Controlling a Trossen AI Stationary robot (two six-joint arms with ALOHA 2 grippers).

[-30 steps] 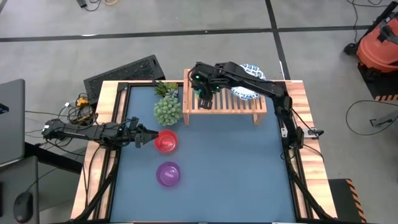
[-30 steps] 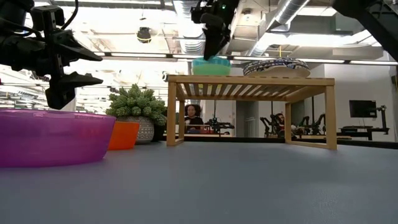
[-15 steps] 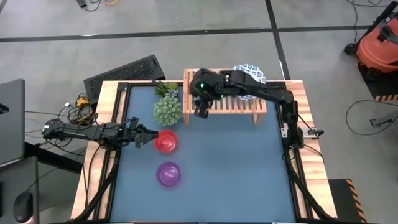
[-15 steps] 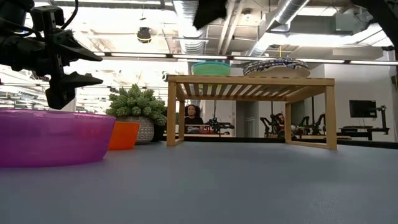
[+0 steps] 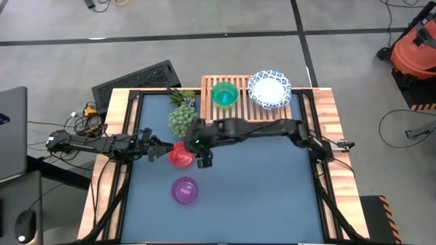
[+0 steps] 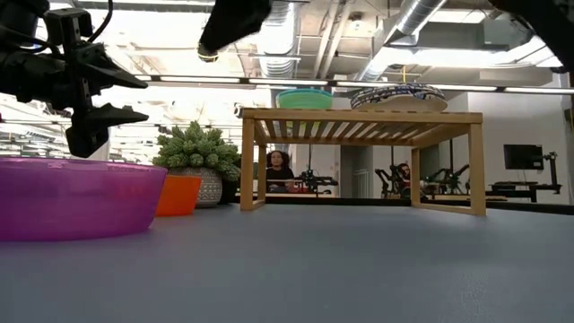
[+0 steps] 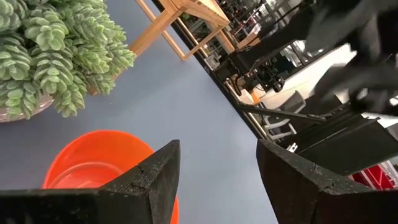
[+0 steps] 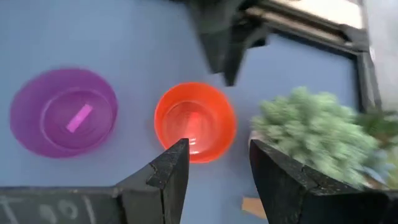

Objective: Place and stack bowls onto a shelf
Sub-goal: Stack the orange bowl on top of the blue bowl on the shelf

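The light-wood shelf (image 5: 245, 109) stands at the table's far edge. On its slatted top sit the teal bowl (image 5: 224, 94) and a stack of white blue-rimmed bowls (image 5: 269, 88). The red bowl (image 5: 181, 155) and the purple bowl (image 5: 184, 190) rest on the table, left of centre. My left gripper (image 5: 165, 150) is open and empty, just left of the red bowl (image 7: 99, 162). My right gripper (image 5: 202, 162) is open and empty, above the table just right of the red bowl (image 8: 194, 121). No yellow bowl shows.
A green spiky plant (image 5: 182, 119) in a pot stands between the red bowl and the shelf's left leg. A second small plant (image 5: 182, 97) is behind it. The blue table top (image 5: 272, 190) lies open on the right and near sides. People show in the room beyond (image 6: 278, 166).
My right gripper has come away from the teal bowl, which stays on the shelf's left part. It has swung toward the table's near left, to a spot beside the red bowl.
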